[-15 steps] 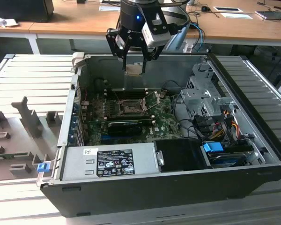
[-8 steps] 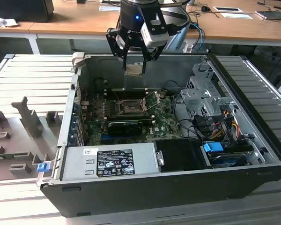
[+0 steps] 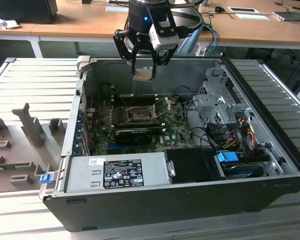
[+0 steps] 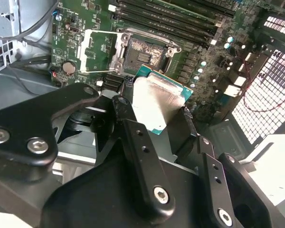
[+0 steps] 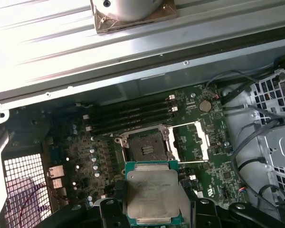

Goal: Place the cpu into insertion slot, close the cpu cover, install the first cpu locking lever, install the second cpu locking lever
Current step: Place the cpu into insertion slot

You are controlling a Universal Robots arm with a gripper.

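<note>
The pincer (image 4: 154, 100) hides the cpu's (image 4: 157, 90) gripped edges; the arm (image 3: 147, 10) runs off the exterior view's top.

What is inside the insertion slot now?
The insertion slot holds nothing: bare dark contacts, the cpu cover open beside it. The cpu in the gripper hides part of its rim.

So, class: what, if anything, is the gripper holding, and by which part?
The gripper holds the cpu, clamped by two opposite edges.
</note>
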